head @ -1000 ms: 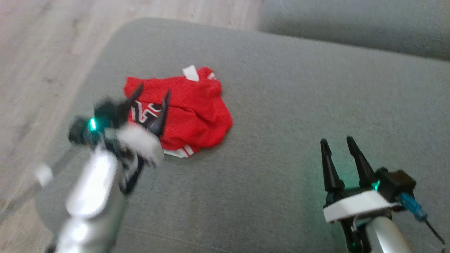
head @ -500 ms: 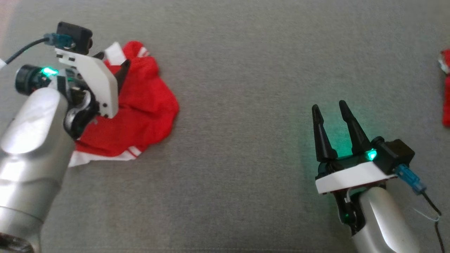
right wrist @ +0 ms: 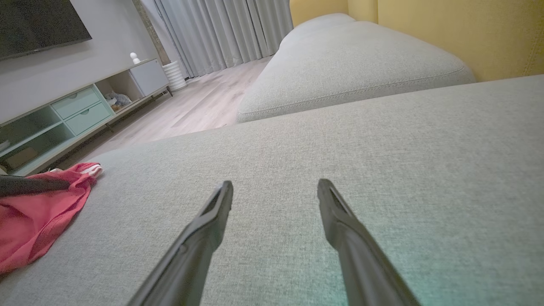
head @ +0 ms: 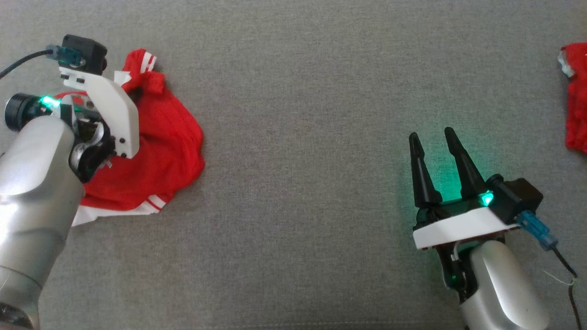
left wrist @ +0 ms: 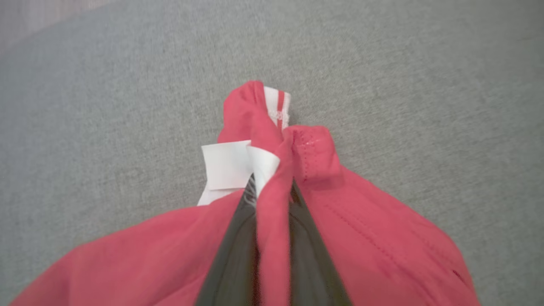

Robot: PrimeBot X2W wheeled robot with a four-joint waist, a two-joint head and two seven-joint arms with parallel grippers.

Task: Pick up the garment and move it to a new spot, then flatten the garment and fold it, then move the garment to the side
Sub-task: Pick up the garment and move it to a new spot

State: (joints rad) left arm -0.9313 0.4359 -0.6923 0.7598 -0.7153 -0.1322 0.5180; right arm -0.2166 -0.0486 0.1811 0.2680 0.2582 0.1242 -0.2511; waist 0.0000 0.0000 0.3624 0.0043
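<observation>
The garment (head: 165, 137) is a crumpled red jersey with white striped trim, lying at the left of the grey sofa cushion (head: 298, 183). My left gripper (head: 130, 91) reaches over its upper part. In the left wrist view the two dark fingers (left wrist: 238, 238) are pinched together on a raised fold of the red garment (left wrist: 374, 238), beside a white label (left wrist: 225, 163). My right gripper (head: 431, 135) hovers open over bare cushion far to the right, fingers (right wrist: 212, 221) well apart with nothing between them. The garment (right wrist: 34, 212) lies at the left edge of the right wrist view.
Another red cloth item (head: 575, 96) lies at the cushion's right edge. In the right wrist view a second grey cushion (right wrist: 352, 63) lies beyond, a yellow backrest (right wrist: 467, 29) to the right, and wooden floor (right wrist: 199, 106) with a low cabinet (right wrist: 76, 110) to the left.
The head camera tilted down onto the cushion early on. My left gripper closed on a fold of the garment, bunching its upper edge. The right gripper stayed open and shifted a little, ending slightly lower.
</observation>
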